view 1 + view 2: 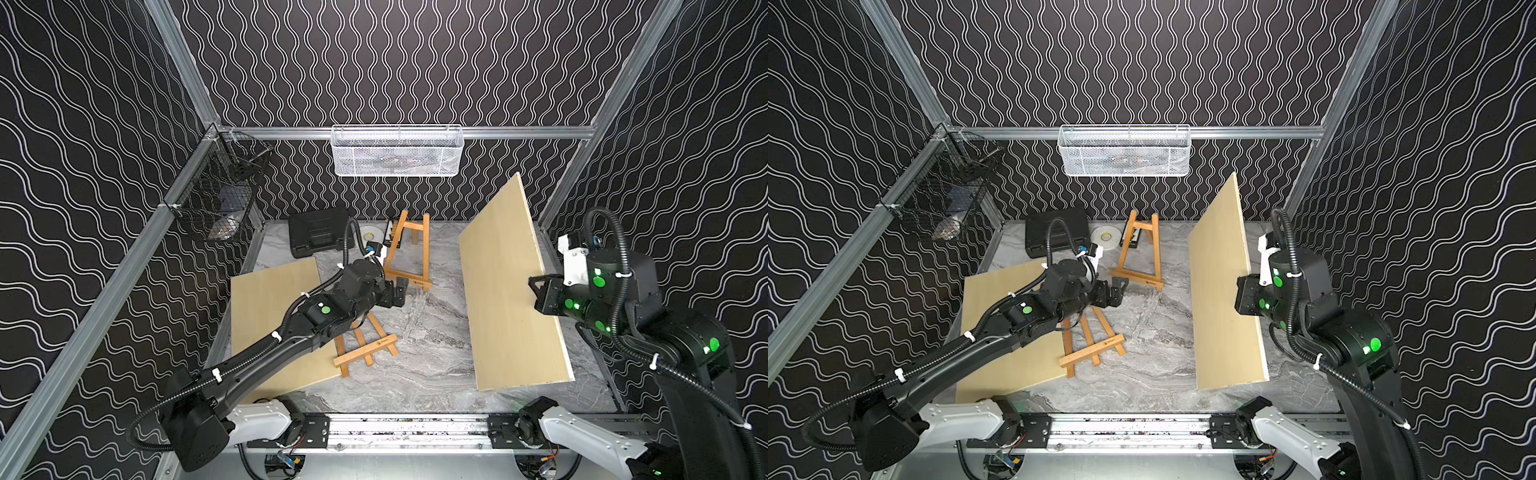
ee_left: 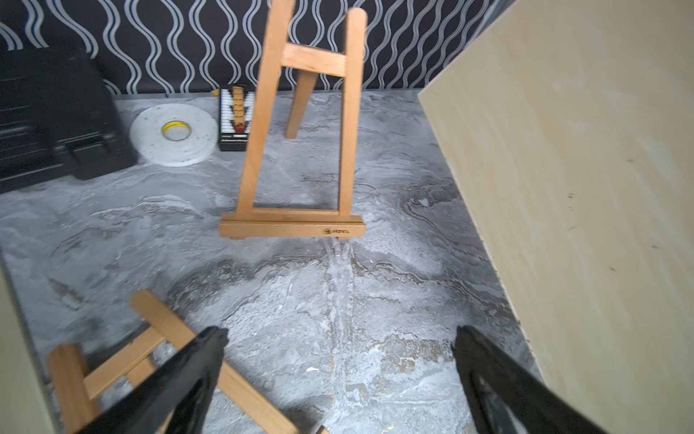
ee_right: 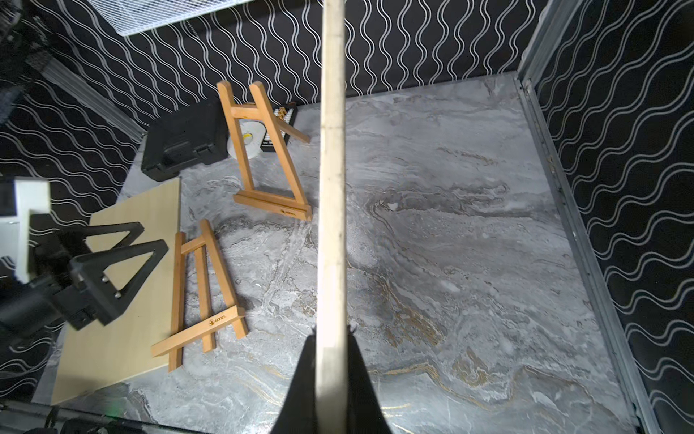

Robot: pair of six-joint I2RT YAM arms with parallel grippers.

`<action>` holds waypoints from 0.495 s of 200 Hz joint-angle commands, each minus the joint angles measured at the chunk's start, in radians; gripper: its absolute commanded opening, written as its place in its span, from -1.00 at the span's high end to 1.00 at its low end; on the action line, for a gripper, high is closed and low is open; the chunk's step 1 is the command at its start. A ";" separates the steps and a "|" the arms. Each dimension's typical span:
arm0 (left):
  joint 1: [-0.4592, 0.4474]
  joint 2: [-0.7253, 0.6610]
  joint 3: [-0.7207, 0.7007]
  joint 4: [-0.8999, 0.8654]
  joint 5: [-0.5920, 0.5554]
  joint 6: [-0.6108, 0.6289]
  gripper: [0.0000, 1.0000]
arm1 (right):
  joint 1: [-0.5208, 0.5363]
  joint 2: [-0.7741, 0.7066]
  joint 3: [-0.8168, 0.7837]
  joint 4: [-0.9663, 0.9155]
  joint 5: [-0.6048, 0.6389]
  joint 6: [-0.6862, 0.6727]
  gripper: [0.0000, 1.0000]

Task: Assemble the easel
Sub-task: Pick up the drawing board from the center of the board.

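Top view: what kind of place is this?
Likely a robot test cell: black wavy-patterned walls on aluminium frame rails box in a grey marble-look tabletop, with two black robot arms mounted on its front rail.

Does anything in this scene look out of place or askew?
Yes. One small wooden easel lies flat on the grey marble table, while the second wooden easel stands upright behind it.
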 commanded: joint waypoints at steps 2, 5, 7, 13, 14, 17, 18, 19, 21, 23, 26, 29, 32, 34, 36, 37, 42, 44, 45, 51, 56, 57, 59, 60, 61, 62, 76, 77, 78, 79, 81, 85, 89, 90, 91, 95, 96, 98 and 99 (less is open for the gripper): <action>0.022 -0.016 -0.021 -0.021 -0.044 -0.055 -0.98 | -0.001 -0.013 0.005 0.270 -0.030 -0.033 1.00; 0.025 -0.018 -0.025 -0.024 -0.045 -0.059 -0.98 | 0.000 -0.012 0.006 0.276 -0.044 -0.033 1.00; 0.027 -0.017 -0.027 -0.024 -0.043 -0.062 -0.98 | 0.000 -0.011 0.009 0.280 -0.053 -0.034 1.00; 0.033 -0.019 -0.032 -0.024 -0.039 -0.070 -0.98 | -0.001 -0.004 0.016 0.286 -0.078 -0.036 1.00; 0.034 -0.020 -0.033 -0.024 -0.038 -0.072 -0.98 | 0.000 -0.002 0.018 0.287 -0.081 -0.036 1.00; 0.036 -0.021 -0.036 -0.024 -0.037 -0.075 -0.98 | 0.000 0.001 0.024 0.286 -0.089 -0.038 1.00; 0.037 -0.021 -0.037 -0.024 -0.037 -0.076 -0.98 | -0.001 0.003 0.026 0.286 -0.091 -0.038 1.00; 0.039 -0.022 -0.038 -0.024 -0.036 -0.078 -0.98 | -0.001 0.005 0.029 0.286 -0.093 -0.037 1.00; 0.040 -0.023 -0.039 -0.024 -0.036 -0.080 -0.98 | -0.001 0.008 0.034 0.283 -0.096 -0.037 1.00; 0.041 -0.024 -0.041 -0.024 -0.035 -0.084 -0.98 | 0.000 0.011 0.040 0.281 -0.099 -0.038 1.00; 0.043 -0.027 -0.044 -0.022 -0.035 -0.087 -0.98 | -0.001 0.015 0.047 0.277 -0.103 -0.039 1.00; 0.045 -0.027 -0.048 -0.019 -0.033 -0.090 -0.98 | -0.001 0.018 0.054 0.277 -0.108 -0.041 1.00; 0.048 -0.029 -0.051 -0.016 -0.030 -0.091 -0.98 | 0.000 0.021 0.059 0.277 -0.114 -0.042 1.00; 0.049 -0.032 -0.053 -0.014 -0.028 -0.093 -0.98 | 0.000 0.023 0.062 0.278 -0.118 -0.043 1.00; 0.050 -0.034 -0.054 -0.012 -0.027 -0.094 -0.98 | -0.001 0.024 0.065 0.280 -0.121 -0.044 1.00; 0.051 -0.034 -0.056 -0.011 -0.027 -0.093 -0.98 | 0.000 0.024 0.066 0.281 -0.123 -0.044 1.00; 0.054 -0.037 -0.059 -0.009 -0.027 -0.099 -0.98 | -0.001 0.025 0.072 0.286 -0.123 -0.043 1.00; 0.055 -0.037 -0.061 -0.009 -0.028 -0.102 -0.98 | -0.001 0.025 0.074 0.289 -0.123 -0.043 1.00; 0.056 -0.039 -0.061 -0.009 -0.028 -0.103 -0.98 | -0.001 0.024 0.075 0.291 -0.123 -0.044 1.00; 0.060 -0.041 -0.065 -0.007 -0.027 -0.109 -0.98 | -0.001 0.020 0.078 0.304 -0.130 -0.047 1.00; 0.062 -0.044 -0.068 -0.004 -0.023 -0.111 -0.98 | 0.000 0.015 0.077 0.318 -0.137 -0.049 1.00; 0.063 -0.045 -0.070 -0.002 -0.022 -0.111 -0.98 | 0.000 0.014 0.077 0.321 -0.138 -0.050 1.00; 0.064 -0.045 -0.070 -0.002 -0.020 -0.112 -0.98 | 0.000 0.012 0.076 0.328 -0.139 -0.050 1.00; 0.064 -0.046 -0.071 -0.001 -0.020 -0.113 -0.98 | 0.000 0.011 0.076 0.330 -0.140 -0.050 1.00; 0.064 -0.046 -0.072 0.000 -0.020 -0.113 -0.98 | 0.000 0.010 0.076 0.333 -0.140 -0.051 1.00; 0.065 -0.046 -0.072 0.001 -0.019 -0.113 -0.98 | -0.001 0.008 0.076 0.336 -0.141 -0.051 1.00; 0.074 -0.043 -0.073 -0.004 -0.013 -0.120 -0.98 | 0.000 0.000 0.075 0.374 -0.158 -0.066 1.00; 0.075 -0.043 -0.072 -0.004 -0.014 -0.120 -0.98 | 0.000 0.000 0.076 0.376 -0.159 -0.066 1.00; 0.075 -0.043 -0.072 -0.005 -0.014 -0.121 -0.98 | 0.000 0.000 0.077 0.378 -0.159 -0.067 1.00; 0.075 -0.042 -0.072 -0.006 -0.014 -0.122 -0.98 | 0.000 0.000 0.077 0.380 -0.159 -0.068 1.00; 0.077 -0.042 -0.072 -0.006 -0.014 -0.123 -0.98 | 0.000 0.000 0.078 0.383 -0.158 -0.070 1.00; 0.080 -0.040 -0.072 -0.008 -0.012 -0.125 -0.98 | -0.001 0.002 0.079 0.391 -0.160 -0.074 1.00; 0.083 -0.040 -0.074 -0.007 -0.010 -0.128 -0.98 | 0.000 0.004 0.081 0.399 -0.168 -0.078 1.00; 0.084 -0.040 -0.074 -0.006 -0.009 -0.129 -0.98 | -0.001 0.005 0.081 0.401 -0.171 -0.080 1.00; 0.084 -0.040 -0.075 -0.006 -0.008 -0.129 -0.98 | -0.001 0.006 0.081 0.403 -0.173 -0.080 1.00; 0.088 -0.041 -0.077 -0.003 -0.004 -0.132 -0.98 | 0.000 0.009 0.083 0.409 -0.180 -0.085 1.00; 0.088 -0.040 -0.077 -0.003 -0.003 -0.132 -0.98 | 0.000 0.011 0.084 0.410 -0.180 -0.086 1.00; 0.089 -0.040 -0.078 -0.002 -0.003 -0.134 -0.98 | 0.001 0.014 0.086 0.412 -0.182 -0.087 1.00; 0.090 -0.040 -0.079 -0.002 -0.002 -0.134 -0.98 | 0.000 0.015 0.087 0.413 -0.184 -0.088 1.00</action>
